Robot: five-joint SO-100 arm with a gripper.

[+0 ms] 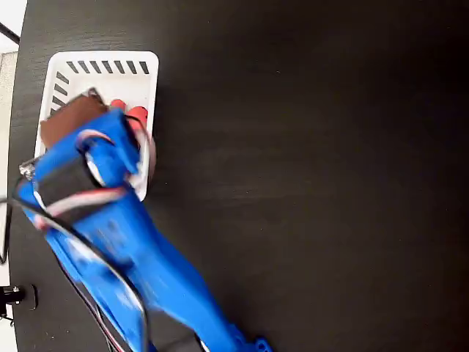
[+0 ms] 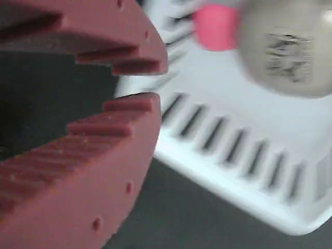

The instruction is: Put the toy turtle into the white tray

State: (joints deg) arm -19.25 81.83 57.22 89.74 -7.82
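In the wrist view the turtle [image 2: 288,46] is lying inside the white tray [image 2: 233,171], clear of the toothed red fingers [image 2: 139,83], which are standing slightly parted and holding nothing. In the fixed view the blue arm [image 1: 110,213] is reaching over the tray [image 1: 102,62] on the black bench [image 1: 308,183].

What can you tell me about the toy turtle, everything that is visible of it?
The toy turtle has a rounded, shiny beige shell with a blurred black printed mark, and a pink-red part at its left side in the wrist view. It looks like smooth plastic. It lies inside the white tray, on the floor of it. The gripper is beside it and does not touch it. In the fixed view the arm hides most of it.
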